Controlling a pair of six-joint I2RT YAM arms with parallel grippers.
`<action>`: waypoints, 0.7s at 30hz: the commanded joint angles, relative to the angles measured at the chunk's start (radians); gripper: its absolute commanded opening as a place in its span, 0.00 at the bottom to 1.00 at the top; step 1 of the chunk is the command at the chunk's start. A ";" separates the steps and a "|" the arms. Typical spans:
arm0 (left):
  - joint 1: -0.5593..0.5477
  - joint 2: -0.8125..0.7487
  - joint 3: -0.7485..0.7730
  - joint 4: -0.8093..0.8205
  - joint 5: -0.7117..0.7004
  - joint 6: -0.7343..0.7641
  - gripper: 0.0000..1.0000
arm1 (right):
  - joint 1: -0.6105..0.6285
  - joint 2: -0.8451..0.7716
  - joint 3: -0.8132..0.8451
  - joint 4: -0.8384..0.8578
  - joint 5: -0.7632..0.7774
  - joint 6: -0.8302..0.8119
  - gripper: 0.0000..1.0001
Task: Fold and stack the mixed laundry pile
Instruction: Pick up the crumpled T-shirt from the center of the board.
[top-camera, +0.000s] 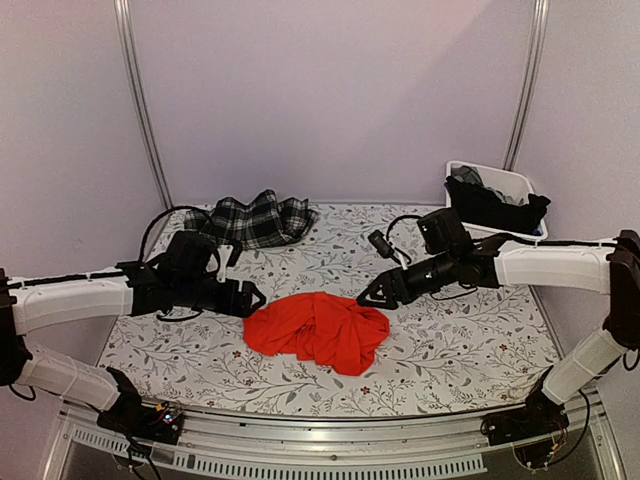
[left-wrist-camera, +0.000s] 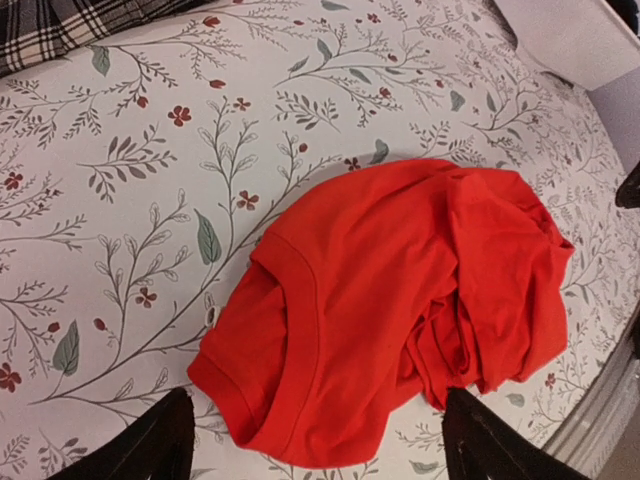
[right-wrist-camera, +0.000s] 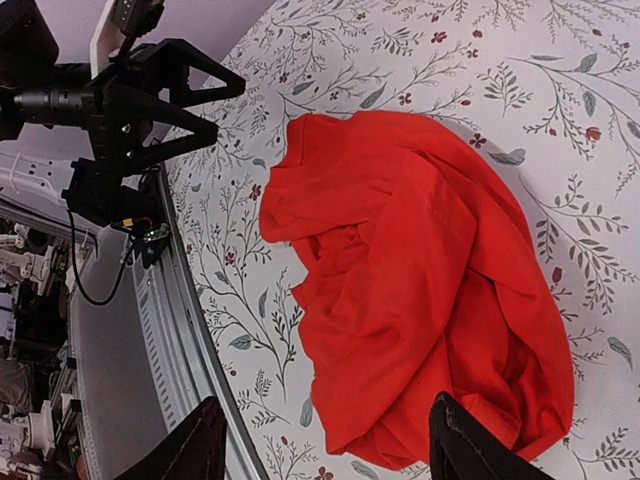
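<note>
Both arms are in over the bench (top-camera: 470, 345), and the orange-red garment (top-camera: 318, 330) lies crumpled in a loose heap near the front middle, flat on the floral cloth between them. The left hand (top-camera: 257, 298) hovers at the heap's left edge, fingers spread apart, nothing in them; its wrist camera looks down on a curved, banded edge of the red fabric. The right hand (top-camera: 367, 296) is at the heap's upper right edge, fingers apart too and gripping nothing, though whether its tips brush the cloth I cannot tell. At the back left lies the plaid garment (top-camera: 255, 220), rumpled and well apart from the red one. Dark garments (top-camera: 495, 208) drape over the white bin (top-camera: 520, 182) at the back right.
</note>
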 joint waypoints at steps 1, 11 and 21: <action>-0.100 0.025 -0.041 -0.045 -0.048 -0.086 0.83 | 0.055 0.131 0.066 0.018 0.031 -0.001 0.67; -0.271 0.238 -0.019 -0.060 -0.152 -0.162 0.86 | 0.114 0.350 0.195 -0.040 0.153 -0.032 0.68; -0.300 0.348 0.071 -0.118 -0.314 -0.139 0.08 | 0.109 0.327 0.211 -0.112 0.273 -0.042 0.06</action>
